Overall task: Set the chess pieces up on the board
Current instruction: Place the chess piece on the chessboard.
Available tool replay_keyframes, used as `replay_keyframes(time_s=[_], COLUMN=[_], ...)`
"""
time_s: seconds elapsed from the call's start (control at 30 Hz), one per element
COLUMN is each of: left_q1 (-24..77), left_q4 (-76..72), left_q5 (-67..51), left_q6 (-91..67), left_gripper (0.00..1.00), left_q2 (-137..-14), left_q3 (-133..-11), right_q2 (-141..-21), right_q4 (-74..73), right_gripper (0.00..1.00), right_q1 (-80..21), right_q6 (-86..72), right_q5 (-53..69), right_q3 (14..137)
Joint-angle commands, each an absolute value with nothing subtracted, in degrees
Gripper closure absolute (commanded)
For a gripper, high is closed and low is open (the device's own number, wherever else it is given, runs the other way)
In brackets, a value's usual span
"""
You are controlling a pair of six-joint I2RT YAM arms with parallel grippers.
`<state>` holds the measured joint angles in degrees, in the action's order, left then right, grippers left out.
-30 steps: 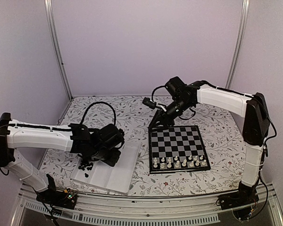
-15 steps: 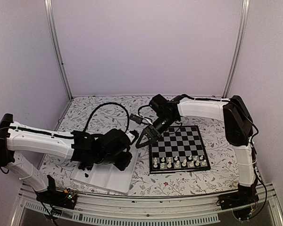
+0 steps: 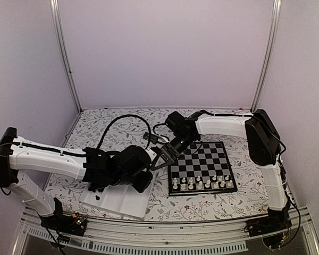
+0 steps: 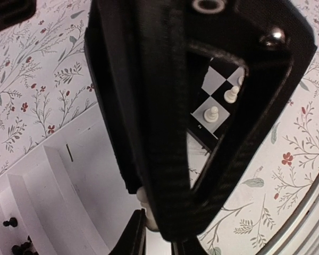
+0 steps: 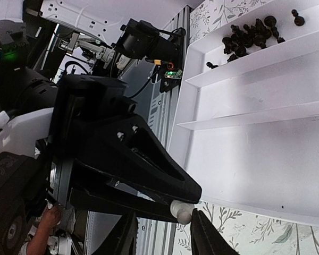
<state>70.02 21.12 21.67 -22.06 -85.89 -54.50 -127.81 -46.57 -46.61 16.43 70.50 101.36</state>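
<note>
My left gripper (image 3: 147, 175) is over the right end of the white tray (image 3: 122, 201), shut on a cream-white chess piece (image 5: 182, 211); the piece also shows in the left wrist view (image 4: 143, 204). My right gripper (image 3: 156, 163) reaches in from the board side. It is open, its jaws on either side of that piece, with one finger (image 5: 202, 234) touching it. The board (image 3: 201, 154) carries white pieces (image 3: 202, 184) on its two near rows. Black pieces (image 3: 97, 187) lie heaped in the tray's left compartment and show in the right wrist view (image 5: 250, 33).
The tray has low divider walls (image 5: 255, 119) between its compartments. The board's near-left corner with two white pawns (image 4: 211, 113) lies just right of the tray. A metal rail (image 3: 165, 241) runs along the table's front edge. Cables loop above the left arm.
My right gripper has swung left from the board's far-left corner to the left gripper. My left gripper has moved right across the tray with the white piece.
</note>
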Motion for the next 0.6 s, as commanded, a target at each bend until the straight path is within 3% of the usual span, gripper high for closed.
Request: replay_keyframes(time_s=[0.0,0.33,0.57], left_q1=[70.84,71.24,71.37], left_q4=[19.66,19.62,19.45], left_q5=[22.94,23.38,23.31], left_q6=[-21.24,-21.28,-21.21], left_gripper=[0.83,0.83,0.83], left_q2=[-86.65,-86.35,-86.88], left_q3=[-56.16,-56.44,-56.70], right_q2=[-129.05,-129.85,-130.12], right_q4=[-47.30,-46.39,-45.81], right_gripper=[0.67,0.72,0.83], right_q1=[-47.03,-47.31,-47.25], right_q6=[17.01,16.09,15.90], right_q5=[73.38,72.48,71.12], right_q3=[102.55,102.65,102.74])
